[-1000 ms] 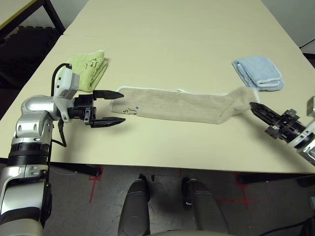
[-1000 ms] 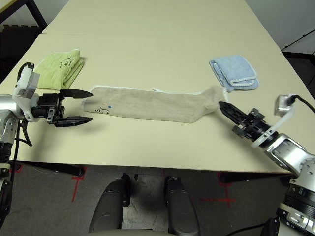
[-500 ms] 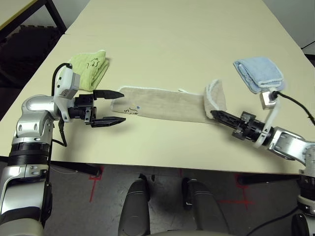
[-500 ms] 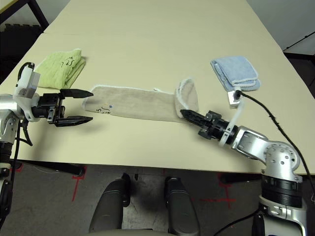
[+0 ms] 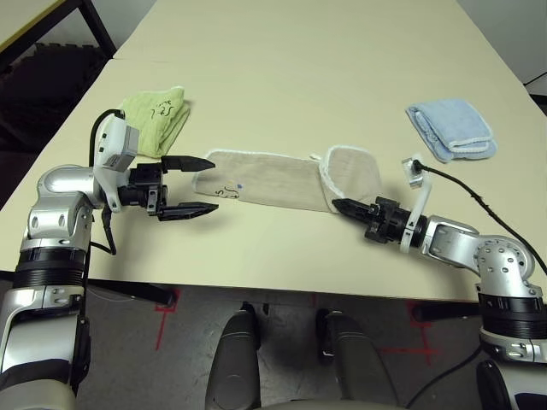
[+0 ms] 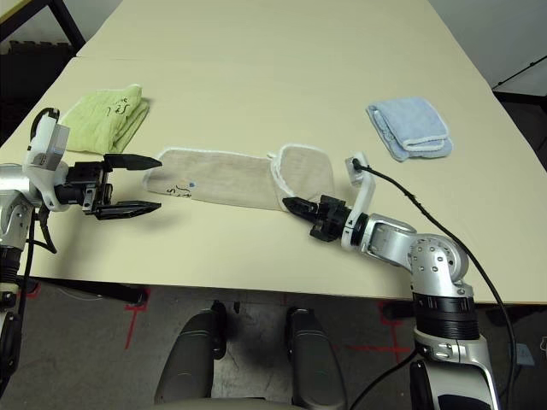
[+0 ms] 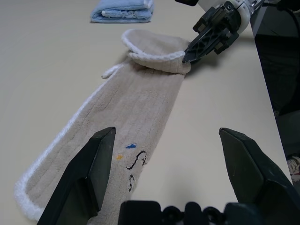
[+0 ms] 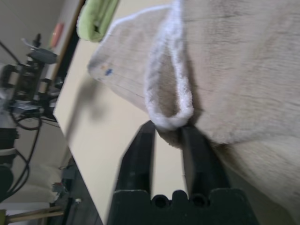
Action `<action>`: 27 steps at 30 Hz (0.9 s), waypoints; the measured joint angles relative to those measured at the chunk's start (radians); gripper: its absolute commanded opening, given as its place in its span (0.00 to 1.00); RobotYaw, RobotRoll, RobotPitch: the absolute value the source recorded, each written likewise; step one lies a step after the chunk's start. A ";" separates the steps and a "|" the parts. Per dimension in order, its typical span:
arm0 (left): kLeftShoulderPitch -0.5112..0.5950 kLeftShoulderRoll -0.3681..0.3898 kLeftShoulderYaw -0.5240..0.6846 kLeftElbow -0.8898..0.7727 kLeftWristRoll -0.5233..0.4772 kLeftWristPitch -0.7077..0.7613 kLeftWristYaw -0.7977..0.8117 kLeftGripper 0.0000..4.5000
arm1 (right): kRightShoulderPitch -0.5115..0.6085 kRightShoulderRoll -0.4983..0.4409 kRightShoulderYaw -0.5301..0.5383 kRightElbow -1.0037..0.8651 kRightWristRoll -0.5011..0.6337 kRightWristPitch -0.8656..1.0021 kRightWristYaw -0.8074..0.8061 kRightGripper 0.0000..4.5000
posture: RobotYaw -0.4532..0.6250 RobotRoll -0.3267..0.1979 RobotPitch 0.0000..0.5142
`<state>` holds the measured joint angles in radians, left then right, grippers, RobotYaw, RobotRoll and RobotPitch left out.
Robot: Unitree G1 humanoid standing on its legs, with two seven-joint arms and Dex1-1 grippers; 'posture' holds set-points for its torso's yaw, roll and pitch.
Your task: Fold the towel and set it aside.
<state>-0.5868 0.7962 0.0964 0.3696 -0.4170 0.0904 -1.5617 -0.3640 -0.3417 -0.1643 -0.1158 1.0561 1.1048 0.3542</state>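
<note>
Now the towel [image 5: 282,178] lies along the worktop [image 5: 342,77] with its right end folded back over itself.
Its left end, with the dark embroidered mark, sits just beside the left pincer [image 5: 190,187], whose fingers are spread wide and hover apart from the cloth. The right pincer [image 6: 295,206] points at the near corner of the folded flap, its fingers [image 8: 140,159] a narrow gap apart with their tips at the white corded edge; whether they pinch the cloth I cannot tell. A lime-green folded towel [image 5: 158,118] rests near the left arm, and a light blue folded towel [image 5: 451,130] lies well apart on the right.
</note>
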 measured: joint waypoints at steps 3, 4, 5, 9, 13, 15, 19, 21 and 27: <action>0.000 0.000 0.000 0.001 0.001 -0.001 0.000 1.00 | -0.009 -0.001 0.026 -0.001 -0.023 -0.008 0.032 0.75 | 0.41 0.62 0.35; 0.000 0.000 0.000 0.001 0.002 -0.001 0.000 1.00 | -0.012 -0.001 0.035 -0.001 -0.029 -0.009 0.040 0.82 | 0.41 0.62 0.35; 0.000 0.000 0.000 0.001 0.002 -0.002 0.000 1.00 | -0.019 -0.001 0.046 -0.001 -0.040 -0.011 0.049 0.90 | 0.41 0.62 0.35; -0.002 0.000 -0.002 0.002 0.004 -0.005 0.000 1.00 | -0.050 -0.003 0.098 -0.004 -0.106 -0.038 0.079 1.00 | 0.41 0.62 0.34; -0.002 0.000 -0.002 0.002 0.004 -0.006 0.001 1.00 | -0.053 -0.004 0.131 -0.004 -0.155 -0.066 0.110 1.00 | 0.42 0.62 0.34; -0.002 0.000 -0.002 0.002 0.004 -0.006 0.001 1.00 | -0.053 -0.004 0.135 -0.010 -0.167 -0.068 0.121 1.00 | 0.42 0.62 0.34; -0.001 0.000 -0.002 0.002 0.004 -0.006 0.001 1.00 | -0.044 -0.011 0.136 -0.042 -0.168 -0.065 0.165 1.00 | 0.41 0.62 0.32; 0.000 0.000 -0.002 0.002 0.004 -0.006 0.002 1.00 | -0.037 -0.039 0.136 -0.065 -0.165 -0.079 0.221 1.00 | 0.41 0.62 0.32; 0.011 0.000 0.002 0.002 0.004 -0.007 0.024 1.00 | -0.020 -0.165 0.079 -0.092 -0.173 -0.221 0.443 1.00 | 0.40 0.62 0.31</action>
<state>-0.5763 0.7966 0.0980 0.3716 -0.4125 0.0837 -1.5376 -0.3836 -0.5065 -0.0856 -0.2080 0.8835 0.8840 0.7971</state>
